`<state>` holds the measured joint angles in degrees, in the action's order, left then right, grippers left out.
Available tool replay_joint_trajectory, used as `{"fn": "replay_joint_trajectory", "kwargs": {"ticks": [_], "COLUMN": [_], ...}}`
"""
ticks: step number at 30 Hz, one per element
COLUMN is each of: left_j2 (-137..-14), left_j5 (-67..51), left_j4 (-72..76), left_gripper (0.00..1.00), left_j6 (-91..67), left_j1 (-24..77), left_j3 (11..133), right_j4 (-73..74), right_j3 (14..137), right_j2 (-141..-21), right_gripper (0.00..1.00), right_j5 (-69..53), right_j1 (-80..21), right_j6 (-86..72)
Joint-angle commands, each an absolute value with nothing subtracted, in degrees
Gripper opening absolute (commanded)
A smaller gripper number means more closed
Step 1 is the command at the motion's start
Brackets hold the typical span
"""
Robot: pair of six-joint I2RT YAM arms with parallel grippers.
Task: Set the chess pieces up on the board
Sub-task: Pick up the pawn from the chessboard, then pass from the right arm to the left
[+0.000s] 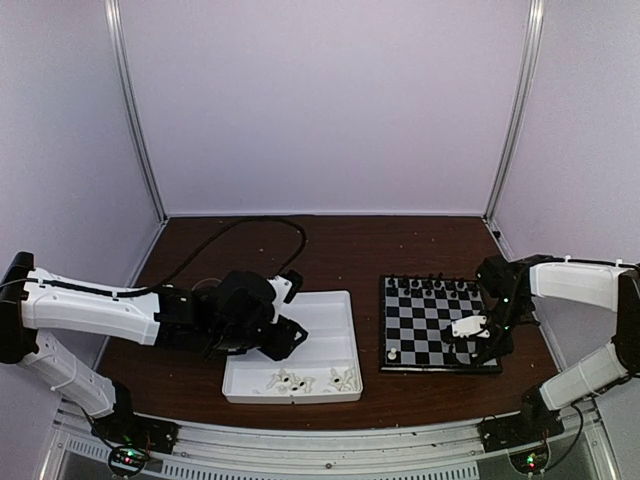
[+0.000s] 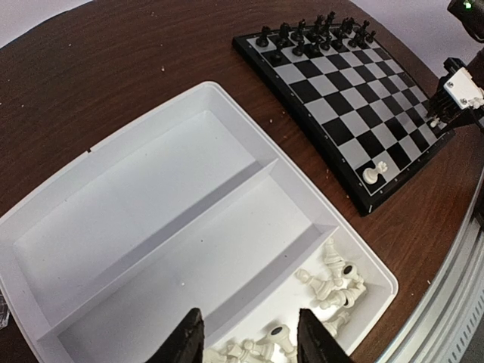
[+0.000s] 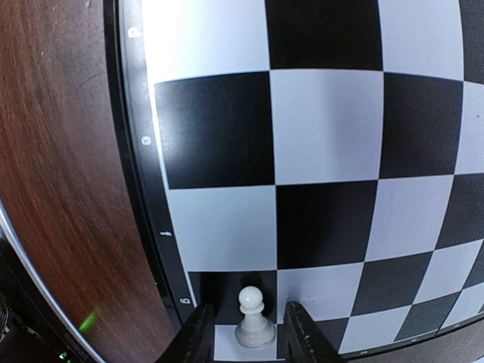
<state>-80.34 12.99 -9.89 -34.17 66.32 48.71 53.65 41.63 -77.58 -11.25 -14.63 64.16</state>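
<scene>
Lilac walls all round and a dark wood surface (image 1: 340, 250). The board (image 1: 436, 327) sits toward the near right corner, and the white tray (image 1: 330, 318) is beside it at the middle of the near edge.

My right end effector (image 3: 248, 333) is low over the right side of the board, partly open and straddling a white pawn (image 3: 255, 327). I can see a sliver of gap on each side, so I wouldn't call it gripped. The pawn stands upright, long axis vertical, dead centre between the fingers, so I reckon the next move is straight up or down.

My left end effector (image 2: 252, 336) hangs open and empty over the tray's near compartment, well above the heap of white pieces (image 2: 333, 283). That makes it the closer arm for the next pick. Black pieces (image 1: 432, 287) fill the board's far rows, and a second pawn (image 1: 393, 353) stands at its near left corner.
</scene>
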Motion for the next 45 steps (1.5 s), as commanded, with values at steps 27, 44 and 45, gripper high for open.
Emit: {"fn": "replay_joint_trajectory", "kwargs": {"ticks": [27,44,45], "left_j2": [-108.8,-119.5,-119.7], "left_j5": [-20.7,-30.5,-30.7], "left_j4": [12.2,14.0,13.9], "left_gripper": [0.47,0.32,0.31], "left_j6": [-44.0,-51.9,-52.0], "left_j1": [64.2,63.8,63.9], "left_j3": [84.5,95.7,95.8], "right_j4": [63.5,61.7,61.6], "right_j3": [66.4,66.7,66.8], "right_j2": [-68.8,-69.0,-69.0], "right_gripper": [0.15,0.16,0.16], "right_j5": [-50.5,-49.3,-49.2], "right_j1": [-17.9,-19.9,-20.0], "right_j6": [44.6,43.2,43.2]}}
